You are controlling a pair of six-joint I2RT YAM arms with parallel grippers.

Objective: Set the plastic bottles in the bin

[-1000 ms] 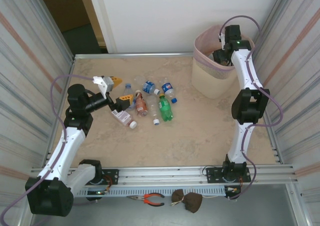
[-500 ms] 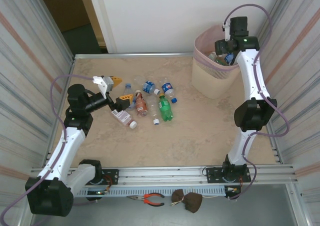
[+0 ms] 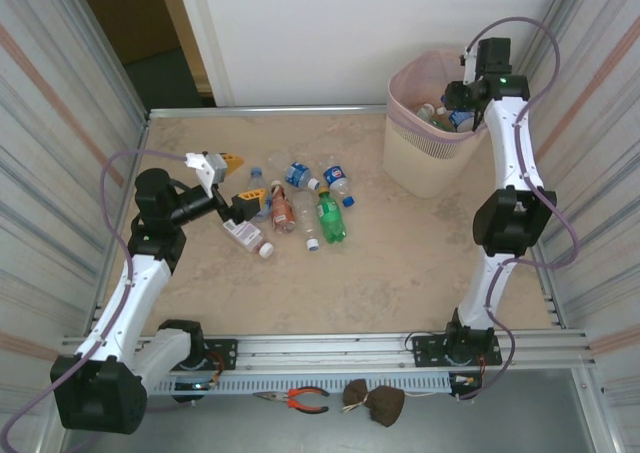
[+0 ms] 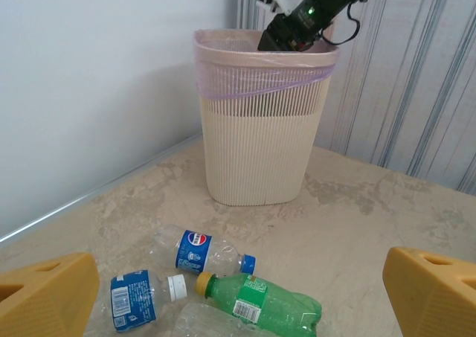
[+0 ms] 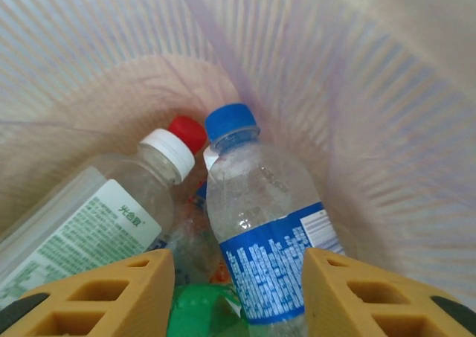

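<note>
Plastic bottles (image 3: 331, 218) look small, clear, green or orange-brown.

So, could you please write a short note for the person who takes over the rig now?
Grippers: left gripper open and empty, by the loose bottles; right gripper reaching into the bin, jaws apart, empty.
Done: at least four binned bottles.
Left: the loose bottles, clustered on the table, go into the bin.
</note>
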